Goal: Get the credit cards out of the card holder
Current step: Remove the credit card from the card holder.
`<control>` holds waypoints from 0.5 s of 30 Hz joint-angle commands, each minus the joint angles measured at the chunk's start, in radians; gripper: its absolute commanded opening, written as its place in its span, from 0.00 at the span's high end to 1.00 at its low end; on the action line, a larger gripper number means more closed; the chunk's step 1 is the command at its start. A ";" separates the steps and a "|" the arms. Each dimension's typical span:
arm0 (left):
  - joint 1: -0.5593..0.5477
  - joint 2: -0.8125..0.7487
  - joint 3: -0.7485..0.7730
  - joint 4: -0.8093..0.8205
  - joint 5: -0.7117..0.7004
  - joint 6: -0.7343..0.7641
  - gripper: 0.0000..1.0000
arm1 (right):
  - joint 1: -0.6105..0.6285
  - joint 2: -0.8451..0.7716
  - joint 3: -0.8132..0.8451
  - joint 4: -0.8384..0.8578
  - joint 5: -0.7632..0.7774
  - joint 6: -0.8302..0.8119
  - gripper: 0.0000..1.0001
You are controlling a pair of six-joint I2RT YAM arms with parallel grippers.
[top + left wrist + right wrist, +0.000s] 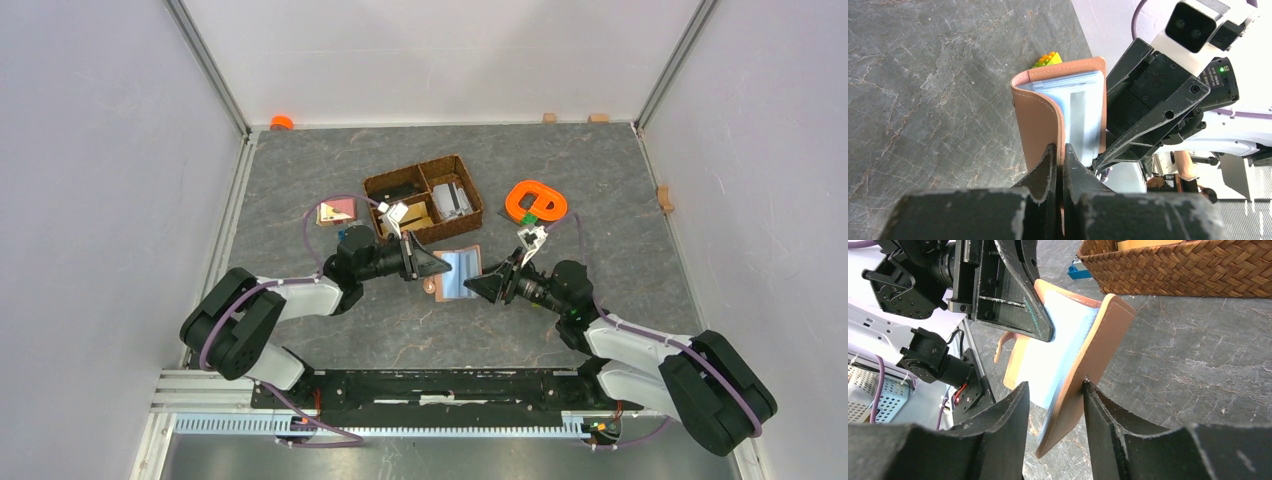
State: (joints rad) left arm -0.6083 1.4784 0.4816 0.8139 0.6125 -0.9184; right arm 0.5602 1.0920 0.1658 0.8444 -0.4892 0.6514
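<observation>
Left claw (1059,150) pinched shut on one cover of the wallet (1035,117); right claw (1055,390) parted around the other cover.

Between the two arms, low over the table (923,85), the wallet hangs open like a book, with its shiny sleeves (1093,95) fanned toward the right claw. That claw's fingers stand apart with the cover's edge between them (resting against one finger, it seems, not clamped). The cards (1079,120) sit inside the sleeves and are hard to tell from the plastic. I judge the wallet light, its leather soft and bendy, and the sleeves slick. The cards should be thin and stiff, best pinched by an exposed edge and drawn straight out while the left claw anchors the cover. Beyond stands a woven basket (1173,270).
</observation>
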 commanded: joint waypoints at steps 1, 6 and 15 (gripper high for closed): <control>-0.008 -0.026 0.035 0.018 0.047 0.039 0.98 | -0.002 -0.014 -0.007 0.058 -0.018 -0.012 0.54; -0.007 -0.027 0.037 0.013 0.049 0.039 0.98 | -0.005 -0.023 -0.007 0.044 -0.004 -0.013 0.62; -0.008 -0.011 0.047 -0.041 0.020 0.055 0.98 | -0.006 0.007 0.007 0.041 -0.019 -0.009 0.75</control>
State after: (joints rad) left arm -0.6083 1.4784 0.4873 0.7784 0.6231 -0.9058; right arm 0.5541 1.0901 0.1654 0.8333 -0.4885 0.6495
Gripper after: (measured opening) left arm 0.052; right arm 0.255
